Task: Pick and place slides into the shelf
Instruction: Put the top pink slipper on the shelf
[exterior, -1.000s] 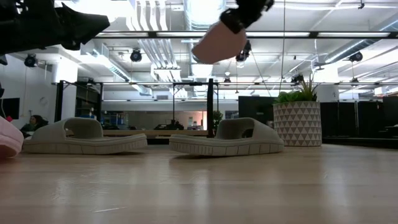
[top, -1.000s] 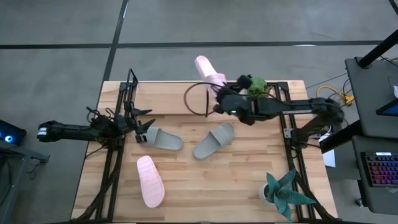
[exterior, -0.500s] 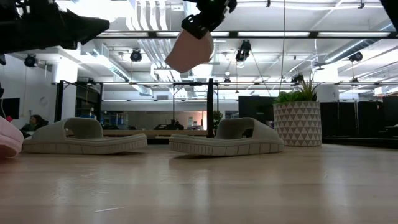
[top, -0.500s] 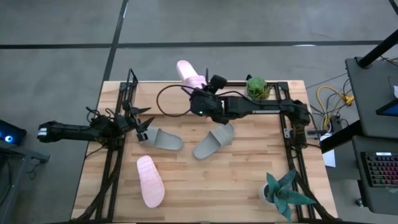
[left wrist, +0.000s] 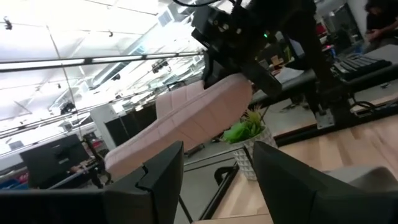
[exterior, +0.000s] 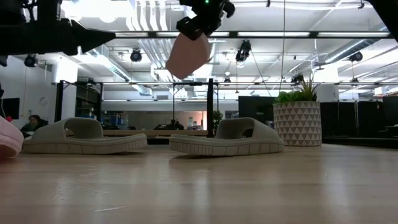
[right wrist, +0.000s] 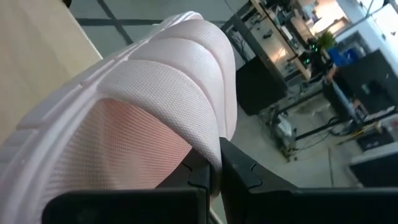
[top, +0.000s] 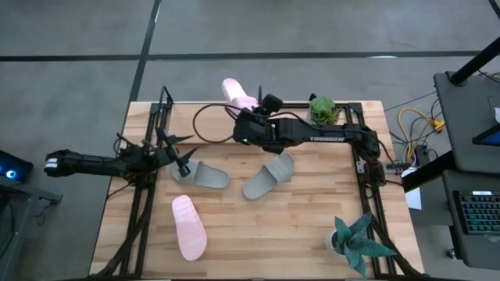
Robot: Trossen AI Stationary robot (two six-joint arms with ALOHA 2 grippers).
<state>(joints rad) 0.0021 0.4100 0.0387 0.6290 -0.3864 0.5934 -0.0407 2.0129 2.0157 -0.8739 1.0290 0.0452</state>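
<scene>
Here, at the left edge of the desk [top: 312, 234], the left claw [top: 181, 161] hangs released and empty just beside the toe of a grey-green slide [top: 205, 175], whose long axis runs away from it toward the desk's middle; below lies a pale pink slide [top: 189, 227], ribbed and soft-looking; a second grey-green slide [top: 268, 176] lies near the centre, angled; above it the right claw [top: 248, 117] is clenched on the strap of the other pale pink slide [top: 237, 92], held aloft with its heel pointing out past the back edge, over the black rods of the shelf [top: 351, 105]; the right arm is plainly nearer that shelf.
</scene>
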